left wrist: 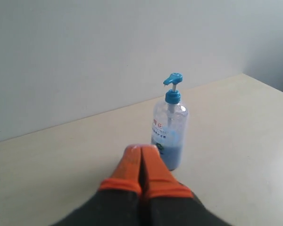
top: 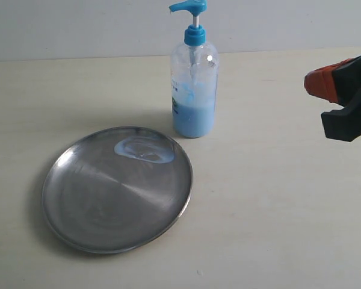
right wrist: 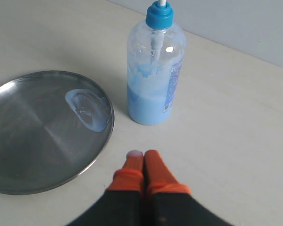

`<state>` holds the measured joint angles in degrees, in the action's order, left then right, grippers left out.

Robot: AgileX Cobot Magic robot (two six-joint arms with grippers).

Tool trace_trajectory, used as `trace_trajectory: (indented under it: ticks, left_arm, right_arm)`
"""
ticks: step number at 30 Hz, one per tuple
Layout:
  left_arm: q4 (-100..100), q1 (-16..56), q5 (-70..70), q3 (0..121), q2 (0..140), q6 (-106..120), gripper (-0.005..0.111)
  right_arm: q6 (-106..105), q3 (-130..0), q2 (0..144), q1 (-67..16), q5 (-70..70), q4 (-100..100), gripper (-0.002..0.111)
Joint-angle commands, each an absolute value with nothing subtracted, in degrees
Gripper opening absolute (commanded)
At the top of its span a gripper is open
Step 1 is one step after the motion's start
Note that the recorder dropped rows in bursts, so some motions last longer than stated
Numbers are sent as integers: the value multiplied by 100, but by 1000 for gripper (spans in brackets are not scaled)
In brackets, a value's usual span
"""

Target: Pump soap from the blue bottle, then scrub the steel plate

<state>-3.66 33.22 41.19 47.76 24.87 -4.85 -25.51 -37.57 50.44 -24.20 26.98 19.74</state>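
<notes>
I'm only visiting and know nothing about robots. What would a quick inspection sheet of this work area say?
Surface: pale beige table, smooth, no spills seen.
Job's things: blue bottle upright beside the steel plate, not touching it, about a third full; a smear of soap lies on the plate near the rim on the bottle's side.
Clutter: nothing seen.
Grippers: left gripper and right gripper both shut, orange fingers pressed together, holding nothing; a pale dab on one right fingertip.
Cables: nothing seen.
Surroundings: plain pale wall behind the table.
</notes>
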Motion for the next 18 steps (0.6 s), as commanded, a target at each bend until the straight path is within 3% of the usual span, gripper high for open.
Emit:
trace_trajectory:
  ticks: [1, 9, 18]
  left_arm:
    - [-528, 3131, 3668, 4374, 2228, -510, 0]
    - [-539, 2247, 2305, 3111, 1474, -631, 0]
    - [-539, 1255, 1717, 1785, 615, -1063, 0]
  right_arm:
    - [-2543, -3728, 5002, -2434, 2682, 1945, 0]
    - [-2543, -3728, 5002, -2434, 2682, 1945, 0]
    - [-2543, -3728, 5002, -2434, 2682, 1945, 0]
